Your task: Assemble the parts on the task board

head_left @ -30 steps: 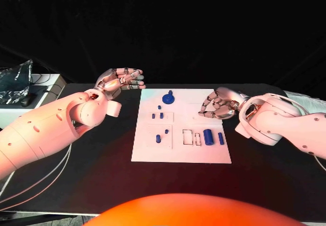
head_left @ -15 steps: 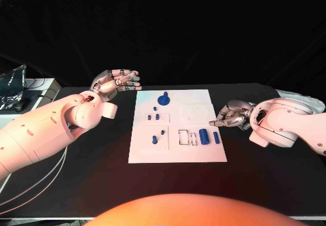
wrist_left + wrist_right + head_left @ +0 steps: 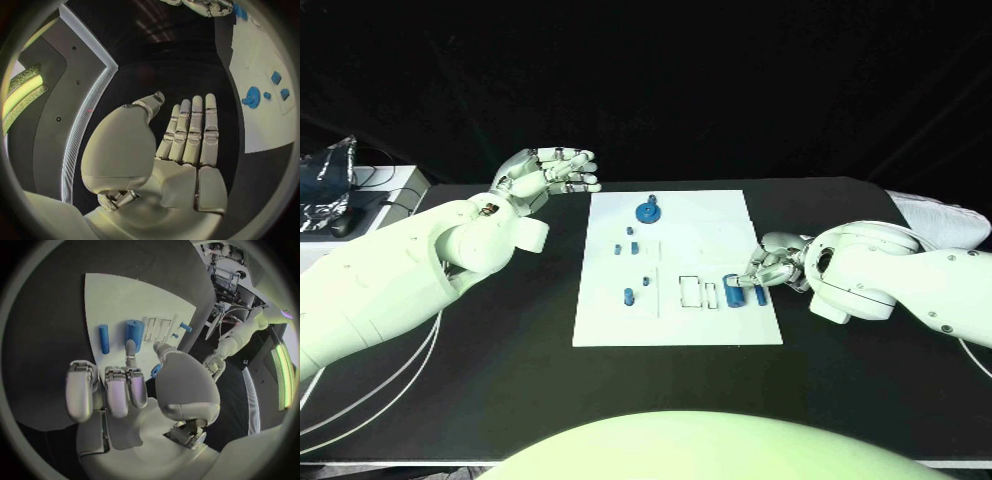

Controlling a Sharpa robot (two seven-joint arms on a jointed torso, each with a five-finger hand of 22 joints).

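Right hand (image 3: 780,262) dropped to task board (image 3: 678,325) right edge, fingers curled over blue cylinders (image 3: 134,330), holding nothing; left hand (image 3: 545,171) empty, fingers apart.

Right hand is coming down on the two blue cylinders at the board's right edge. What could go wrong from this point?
1. The thick blue cylinder and thin blue cylinder lie close together; the right hand reaching for one could knock the other off the task board.
2. The empty slots sit right beside them, so a nudged cylinder may roll over them.
3. The left hand hangs away from the board, which could slide.
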